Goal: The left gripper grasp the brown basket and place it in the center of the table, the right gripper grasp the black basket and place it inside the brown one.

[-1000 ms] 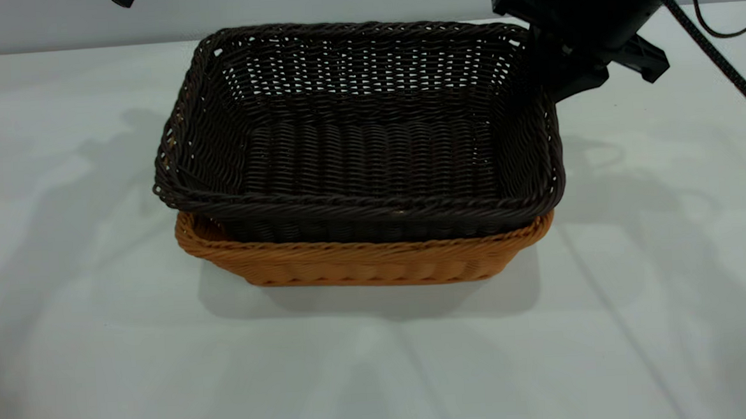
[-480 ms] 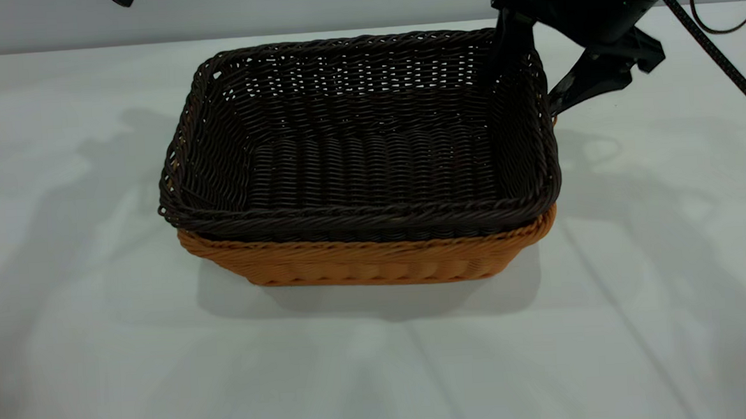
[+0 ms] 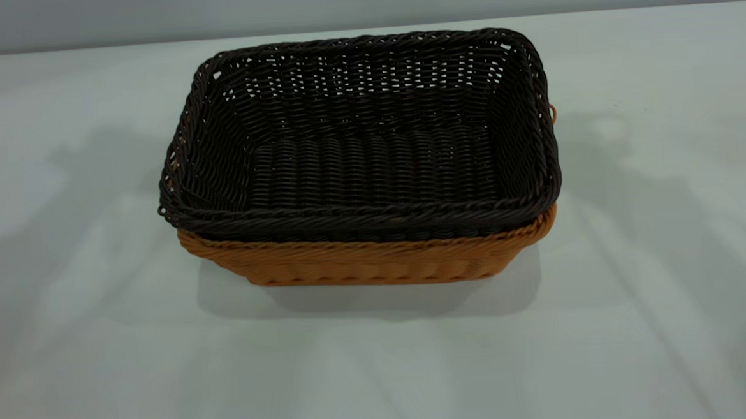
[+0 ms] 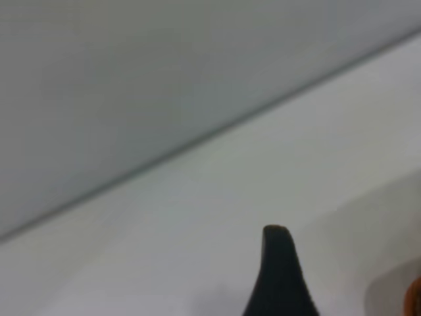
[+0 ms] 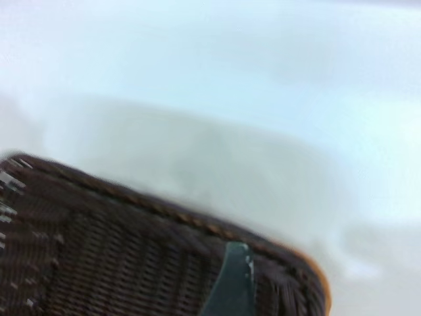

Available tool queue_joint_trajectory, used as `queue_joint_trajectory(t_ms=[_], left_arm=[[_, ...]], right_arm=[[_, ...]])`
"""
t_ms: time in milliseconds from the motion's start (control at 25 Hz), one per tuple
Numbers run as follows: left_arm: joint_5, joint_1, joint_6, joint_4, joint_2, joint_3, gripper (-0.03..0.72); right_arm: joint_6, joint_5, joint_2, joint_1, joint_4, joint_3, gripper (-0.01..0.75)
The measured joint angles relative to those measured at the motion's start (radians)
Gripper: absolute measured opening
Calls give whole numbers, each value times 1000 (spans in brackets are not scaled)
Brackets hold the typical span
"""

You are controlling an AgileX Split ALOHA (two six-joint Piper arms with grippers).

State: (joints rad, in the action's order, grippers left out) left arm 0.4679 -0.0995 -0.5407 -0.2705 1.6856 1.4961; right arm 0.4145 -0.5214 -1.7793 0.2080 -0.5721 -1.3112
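Note:
The black basket [image 3: 370, 152] sits nested inside the brown basket [image 3: 363, 264] near the middle of the table [image 3: 669, 251]. Only the brown basket's front wall, rim and small loop at the right end show. Neither gripper is in the exterior view. In the left wrist view only one dark fingertip [image 4: 277, 263] shows over bare table, nothing beside it, with a sliver of the brown basket [image 4: 416, 297] at the edge. In the right wrist view one fingertip [image 5: 231, 280] hangs above the black basket's rim [image 5: 118, 257], apart from it, holding nothing. The brown rim [image 5: 314, 273] shows just beyond.
A grey wall [image 3: 362, 2] runs along the table's far edge. Soft arm shadows lie on the table at left and right of the baskets.
The right gripper opened off the black basket's right rim, and the basket dropped level into the brown one. The right arm then lifted out of the exterior view. The left arm's tip also left the view.

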Motion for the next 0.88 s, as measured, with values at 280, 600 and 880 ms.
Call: queue_joint_trajectory(t_ms=[280, 600, 880], left_arm=[[107, 0, 6, 0, -223, 0, 471], [402, 0, 143, 1, -452, 0, 471], [625, 0, 241, 9, -585, 0, 471]], right_arm=[[-1, -109, 387, -2, 20, 0, 603], [-15, -339, 881, -2, 53, 6, 582], [-73, -460, 1234, -2, 56, 157, 582]])
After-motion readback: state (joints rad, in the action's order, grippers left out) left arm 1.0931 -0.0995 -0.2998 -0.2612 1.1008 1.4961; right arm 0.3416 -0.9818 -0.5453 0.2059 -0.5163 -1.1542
